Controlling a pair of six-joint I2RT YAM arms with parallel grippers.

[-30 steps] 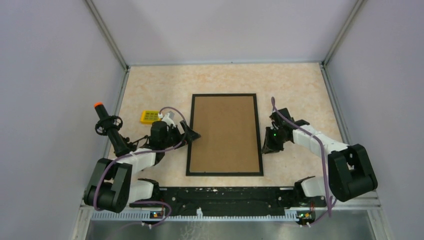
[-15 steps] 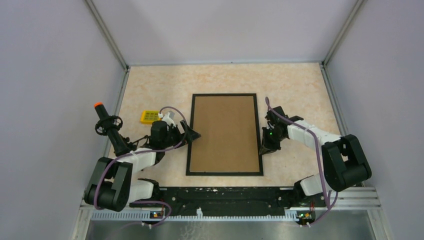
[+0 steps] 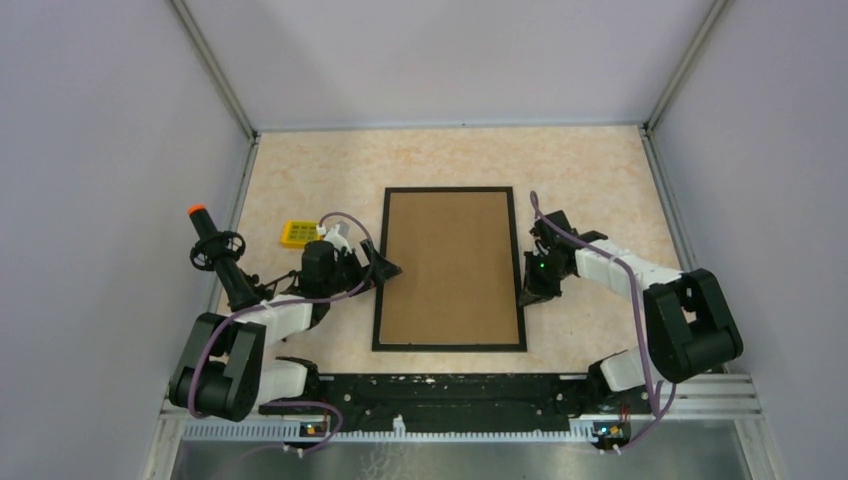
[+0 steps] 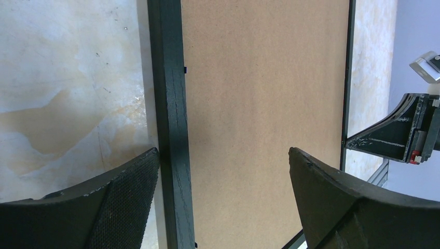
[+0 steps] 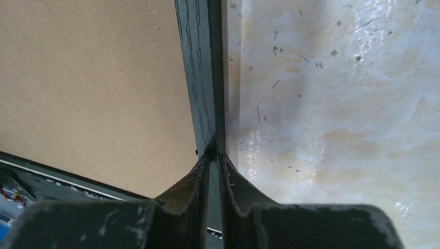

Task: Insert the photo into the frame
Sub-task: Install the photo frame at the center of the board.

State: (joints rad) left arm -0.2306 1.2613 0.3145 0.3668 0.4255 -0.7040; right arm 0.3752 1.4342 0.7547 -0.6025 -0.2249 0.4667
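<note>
The frame [image 3: 449,190] lies flat mid-table, a thin black rectangle filled by a plain brown cardboard sheet [image 3: 450,265]. The photo is hidden from every view. My left gripper [image 3: 388,270] is open; in its wrist view the gripper [image 4: 223,151] straddles the frame's left rail [image 4: 171,104], one finger outside it and one over the cardboard [image 4: 259,78]. My right gripper [image 3: 527,297] sits at the frame's right rail. In the right wrist view that gripper [image 5: 214,155] is shut on the rail [image 5: 200,78], its fingertips resting against the rail with nothing pinched between them.
A small yellow block [image 3: 298,234] lies left of the frame, beyond my left arm. A black tool with an orange tip [image 3: 215,250] stands by the left wall. Grey walls close in three sides. My right gripper's finger [image 4: 394,137] shows across the frame in the left wrist view.
My right arm has shifted left onto the frame's right rail and its nearly shut jaws now rest against it. The left arm and the frame have stayed put.
</note>
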